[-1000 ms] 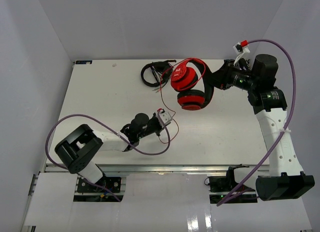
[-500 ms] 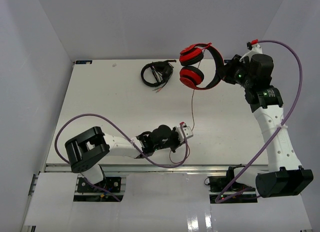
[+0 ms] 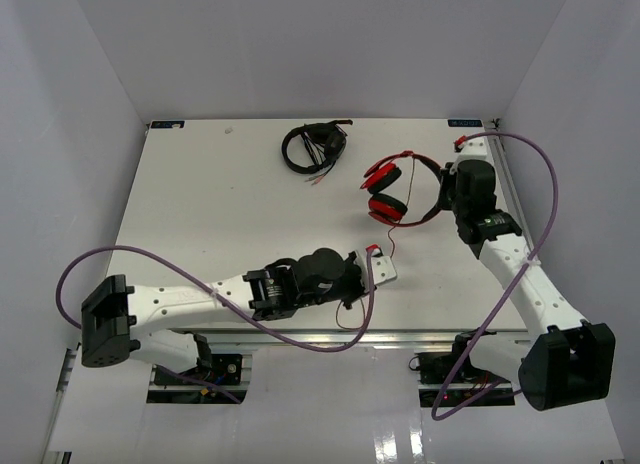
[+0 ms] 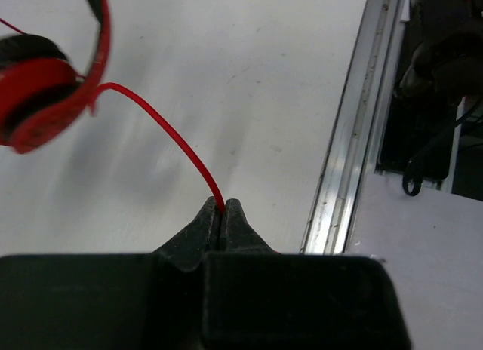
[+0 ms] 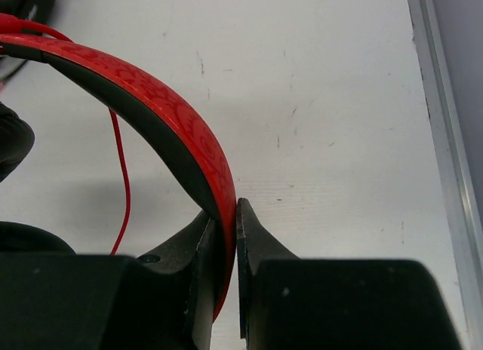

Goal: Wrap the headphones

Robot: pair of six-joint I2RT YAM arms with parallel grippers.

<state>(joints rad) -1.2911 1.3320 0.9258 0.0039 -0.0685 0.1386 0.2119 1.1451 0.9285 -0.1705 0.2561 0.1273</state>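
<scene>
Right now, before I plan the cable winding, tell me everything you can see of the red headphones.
The red headphones are over-ear and look like glossy plastic: a patterned red headband lined black, two round red earcups with dark padding, a thin red cable. The right pincer is shut on the headband over the table's far right; the left pincer pinches the cable nearer the front edge. Whether the earcups touch the table is unclear.

Red over-ear plastic headphones (image 3: 386,206): glossy shell, faintly patterned red headband (image 5: 136,87), matt black lining. Thin red cable (image 4: 162,125): smooth, slight sheen. White table top (image 3: 200,214): matt, lightly scuffed. Silver edge rail (image 4: 351,139): brushed metal. Left gripper (image 4: 223,208), right gripper (image 5: 229,208): matt black plastic.
</scene>
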